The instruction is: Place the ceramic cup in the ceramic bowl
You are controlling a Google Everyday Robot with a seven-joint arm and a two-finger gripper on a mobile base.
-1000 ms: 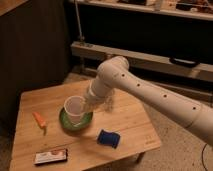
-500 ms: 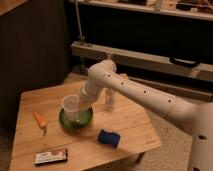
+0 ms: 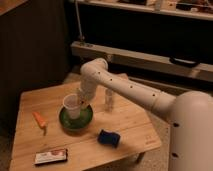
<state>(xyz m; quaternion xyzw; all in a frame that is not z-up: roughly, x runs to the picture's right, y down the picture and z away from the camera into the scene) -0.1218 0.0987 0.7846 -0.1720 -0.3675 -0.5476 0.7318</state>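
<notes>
The ceramic cup [image 3: 72,106] now sits over the ceramic bowl [image 3: 76,118], its base inside the bowl's rim and its mouth tilted slightly toward ten o'clock. One second earlier the cup was held higher, above the bowl's far edge; half a second earlier it hung over the bowl's ten-o'clock side. The change is thus a short descent and a small shift toward the bowl's centre. Whether the base already touches the glaze cannot be told. The gripper [image 3: 83,101] lies at the cup's three-o'clock side, touching or nearly touching its wall; the state of its fingers cannot be told, since the wrist hides them. The arm [image 3: 125,88] reaches in from four o'clock, its elbow above the table's [image 3: 125,125] far edge.

Judgement: placement is nearly complete; what remains is a full release, as far as that is not yet done, and a clean withdrawal upward, without dragging the cup's rim and tipping it out.

Other items: a slim white bottle [image 3: 109,99] stands just beyond the bowl at two o'clock, close to the forearm; a blue sponge [image 3: 108,138] lies at five o'clock; an orange carrot-like object [image 3: 40,120] at nine o'clock; a flat, mostly white packet with dark edges [image 3: 50,156] at seven o'clock.
</notes>
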